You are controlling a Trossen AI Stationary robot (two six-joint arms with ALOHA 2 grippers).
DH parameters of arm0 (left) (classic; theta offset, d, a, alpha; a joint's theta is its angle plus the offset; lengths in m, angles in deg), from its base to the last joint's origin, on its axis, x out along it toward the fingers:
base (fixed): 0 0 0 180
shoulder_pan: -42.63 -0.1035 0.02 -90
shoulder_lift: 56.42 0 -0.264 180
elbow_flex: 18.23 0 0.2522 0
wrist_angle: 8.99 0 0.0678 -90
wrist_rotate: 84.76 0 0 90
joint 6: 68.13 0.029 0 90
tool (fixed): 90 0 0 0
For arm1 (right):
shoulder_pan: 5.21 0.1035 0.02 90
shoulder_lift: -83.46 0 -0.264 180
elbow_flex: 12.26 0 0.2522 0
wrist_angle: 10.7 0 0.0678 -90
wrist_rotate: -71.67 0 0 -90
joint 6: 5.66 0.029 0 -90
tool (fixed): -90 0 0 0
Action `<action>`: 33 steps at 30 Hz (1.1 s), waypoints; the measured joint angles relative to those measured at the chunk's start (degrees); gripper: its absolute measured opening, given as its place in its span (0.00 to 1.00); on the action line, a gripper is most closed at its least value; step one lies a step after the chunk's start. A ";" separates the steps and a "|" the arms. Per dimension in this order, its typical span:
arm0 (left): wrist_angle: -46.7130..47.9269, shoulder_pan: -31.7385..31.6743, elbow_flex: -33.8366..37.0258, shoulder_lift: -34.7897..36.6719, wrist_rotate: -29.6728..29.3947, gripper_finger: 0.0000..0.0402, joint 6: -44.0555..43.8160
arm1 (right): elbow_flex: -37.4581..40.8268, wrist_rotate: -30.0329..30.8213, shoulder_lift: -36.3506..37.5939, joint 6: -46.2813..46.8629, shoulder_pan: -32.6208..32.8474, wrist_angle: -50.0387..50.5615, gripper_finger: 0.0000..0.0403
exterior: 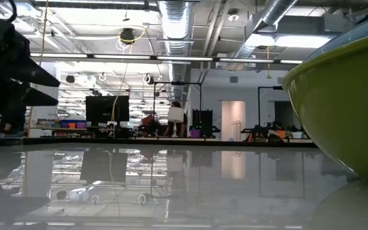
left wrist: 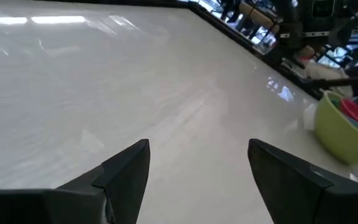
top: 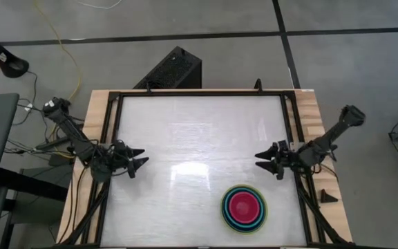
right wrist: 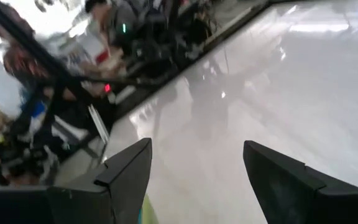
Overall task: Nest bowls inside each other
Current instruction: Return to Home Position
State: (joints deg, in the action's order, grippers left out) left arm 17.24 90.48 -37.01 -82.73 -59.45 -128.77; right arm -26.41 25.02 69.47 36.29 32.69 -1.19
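Observation:
The bowls (top: 244, 208) sit nested as one stack on the white table near its front right: a lime green outer bowl, blue and teal rims inside, a magenta-pink bowl in the middle. The outer green wall (exterior: 344, 115) fills the right of the low view, and the stack (left wrist: 347, 127) shows in the left wrist view. My left gripper (top: 140, 158) stands open at the table's left edge, my right gripper (top: 267, 162) open at the right edge, both apart from the bowls.
A black frame (top: 199, 93) runs around the white table top. A dark box (top: 171, 69) stands on the floor behind the table, and a small black piece (top: 328, 196) lies on the wooden border at the right. The table's middle and left are bare.

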 joint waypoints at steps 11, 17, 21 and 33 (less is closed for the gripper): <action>-20.82 -22.82 4.37 -0.03 21.74 0.63 22.47 | 0.02 -28.63 -6.59 -10.49 -24.43 -7.89 0.68; -27.58 -35.43 4.37 -0.03 31.95 0.63 31.83 | 0.04 -42.20 -6.57 -16.48 -38.46 -11.58 0.64; -29.13 -42.80 4.37 -0.31 39.35 0.63 34.11 | 0.04 -51.09 -6.59 -17.92 -46.90 -11.57 0.59; -28.93 -53.59 4.37 -3.71 48.92 0.63 36.71 | 0.09 -63.39 -6.63 -19.74 -61.63 -9.38 0.54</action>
State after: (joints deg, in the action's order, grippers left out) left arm -11.69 36.89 -32.64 -86.44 -10.53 -92.06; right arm -26.32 -38.37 62.84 16.55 -28.93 -10.56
